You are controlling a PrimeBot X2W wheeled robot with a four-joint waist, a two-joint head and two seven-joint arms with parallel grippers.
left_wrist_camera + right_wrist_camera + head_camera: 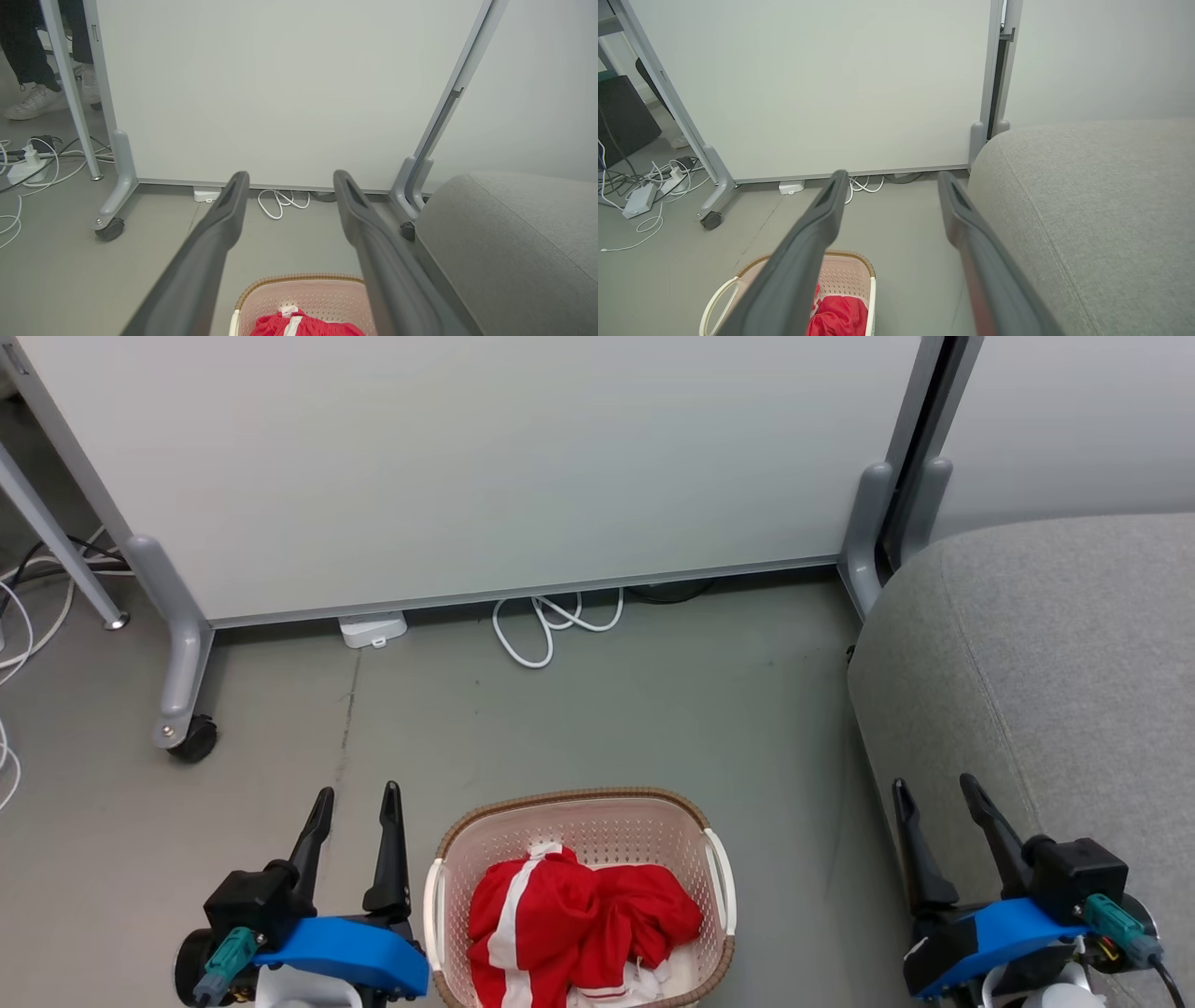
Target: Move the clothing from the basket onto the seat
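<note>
Both arms are sitting low at the bottom of the head view, blue-shelled wrists roughly level, fingers pointing forward and slightly down. The left gripper (358, 789), two long dark fingers, is hovering over the grey floor (607, 709) just left of the cream-white perforated plastic basket (579, 798) with a brown woven-look rim. Its fingers are standing wide apart with nothing between them, and the left wrist view is showing floor and part of the basket through the gap. The right gripper (933, 780), same build, is hovering by the left edge of the large light grey fabric sofa (1055, 663). Its fingers are spread wide too and gripping nothing. The basket is standing upright on the floor between the two grippers, nearer the left one and apart from the sofa. Its white handles are facing left and right. The frame edge is cutting its near end, so its long axis is unclear. The bright red fabric clothing (579, 915) with white stripes is lying bunched inside the basket, mostly below the rim. One broad white stripe is running from the far side toward the robot. A white panel (467, 457) on grey wheeled legs is standing behind, with a looped white cable (546, 625) lying at its foot.
</note>
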